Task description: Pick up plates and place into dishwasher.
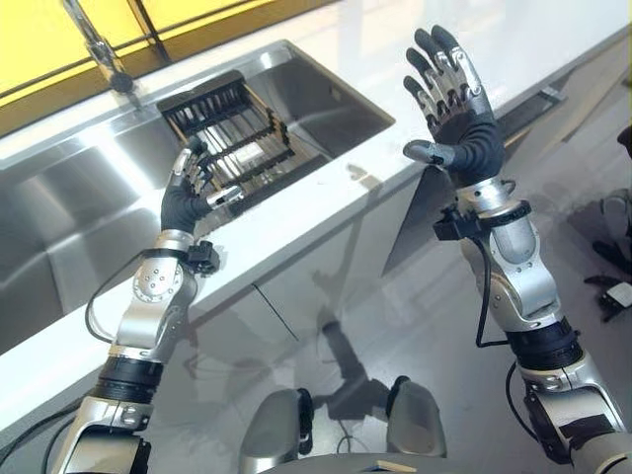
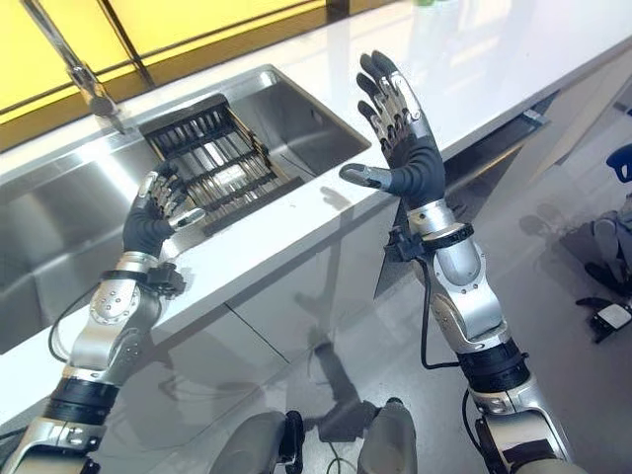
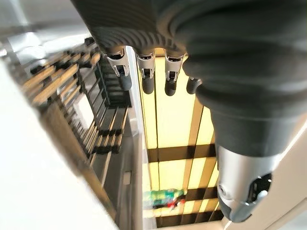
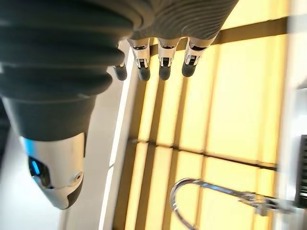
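I see no plate in any view. My left hand [image 1: 183, 207] is raised over the counter's front edge beside the sink [image 1: 331, 104], its fingers [image 3: 144, 79] relaxed and holding nothing. My right hand [image 1: 464, 123] is lifted higher, in front of the white counter [image 1: 296, 212], palm spread, with straight fingers [image 4: 163, 67] and the thumb out to the side. A black dish rack [image 2: 212, 163] with upright prongs sits in the steel sink just beyond the left hand. It looks empty.
A chrome faucet [image 2: 84, 79] rises behind the sink. Below the counter to the right, behind my right hand, is a dark opening [image 1: 528, 109] in the cabinet front. Some dark items [image 1: 612, 286] lie on the grey floor at far right.
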Robot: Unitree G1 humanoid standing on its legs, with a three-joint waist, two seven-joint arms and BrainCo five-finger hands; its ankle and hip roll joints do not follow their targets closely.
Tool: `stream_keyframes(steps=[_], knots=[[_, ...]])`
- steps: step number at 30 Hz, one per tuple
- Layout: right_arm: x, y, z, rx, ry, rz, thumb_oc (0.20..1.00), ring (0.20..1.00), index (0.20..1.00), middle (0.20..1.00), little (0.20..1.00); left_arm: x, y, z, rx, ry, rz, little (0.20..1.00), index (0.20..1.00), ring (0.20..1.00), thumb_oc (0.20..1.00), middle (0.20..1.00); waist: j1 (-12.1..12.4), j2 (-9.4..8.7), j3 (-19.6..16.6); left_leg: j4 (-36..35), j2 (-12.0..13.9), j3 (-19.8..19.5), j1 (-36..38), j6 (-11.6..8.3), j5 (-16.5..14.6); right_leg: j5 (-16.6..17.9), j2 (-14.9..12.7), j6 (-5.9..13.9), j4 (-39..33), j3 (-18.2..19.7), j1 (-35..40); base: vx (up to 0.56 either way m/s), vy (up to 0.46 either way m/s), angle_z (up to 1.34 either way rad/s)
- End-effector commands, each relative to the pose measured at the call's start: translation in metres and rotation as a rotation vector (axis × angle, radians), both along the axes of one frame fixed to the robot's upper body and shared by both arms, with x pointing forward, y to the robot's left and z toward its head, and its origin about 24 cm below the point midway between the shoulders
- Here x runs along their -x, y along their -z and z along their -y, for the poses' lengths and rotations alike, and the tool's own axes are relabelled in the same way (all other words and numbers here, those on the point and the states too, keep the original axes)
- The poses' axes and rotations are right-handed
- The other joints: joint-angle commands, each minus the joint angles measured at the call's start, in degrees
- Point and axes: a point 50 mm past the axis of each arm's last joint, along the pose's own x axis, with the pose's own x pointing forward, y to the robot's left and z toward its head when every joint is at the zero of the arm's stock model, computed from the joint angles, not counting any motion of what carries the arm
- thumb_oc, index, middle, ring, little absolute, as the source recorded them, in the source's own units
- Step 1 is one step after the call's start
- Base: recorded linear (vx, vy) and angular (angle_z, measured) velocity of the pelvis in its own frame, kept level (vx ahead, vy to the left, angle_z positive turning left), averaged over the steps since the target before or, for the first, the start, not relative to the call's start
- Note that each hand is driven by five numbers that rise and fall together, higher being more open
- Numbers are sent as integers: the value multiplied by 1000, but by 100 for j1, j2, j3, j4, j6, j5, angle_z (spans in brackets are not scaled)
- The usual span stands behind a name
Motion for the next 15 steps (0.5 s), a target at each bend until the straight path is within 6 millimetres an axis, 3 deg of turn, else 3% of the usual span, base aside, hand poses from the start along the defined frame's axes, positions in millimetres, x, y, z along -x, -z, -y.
stream_keyframes(steps=[1,5,9,10,15], knots=[[6,-9,3,-65,31,65,1000,1000,1000,1000,1000,10,-25,13,-28,34,175,1000,1000,1000,1000,1000,258,-306,-533,-604,-14,-14,471,-54,-201,1450,-109,80,-1426,400,190,27,64,46],[2,2,14,-79,78,-1,1000,1000,1000,1000,1000,5,-26,34,40,89,195,1000,1000,1000,1000,1000,233,-422,-811,-996,-95,-481,506,-12,-21,1092,359,37,-1512,916,400,31,13,66],[-1,11,20,-112,118,-69,1000,1000,1000,1000,1000,3,-22,56,67,141,185,1000,1000,1000,1000,1000,107,-537,-977,-1275,-117,-857,614,-32,29,1185,536,95,-1687,1377,366,79,-111,93],[-2,13,20,-118,123,-81,1000,1000,1000,1000,1000,3,-21,59,70,153,180,1000,1000,1000,1000,1000,94,-523,-1001,-1326,-89,-943,617,-15,65,1035,642,102,-1654,1477,377,30,-111,92],[-8,18,18,-132,113,-136,1000,1000,1000,1000,1000,5,-19,57,90,125,150,1000,1000,1000,1000,1000,228,-522,-1129,-1592,123,-1046,729,-164,300,779,734,83,-1835,1153,608,-13,-104,84]])
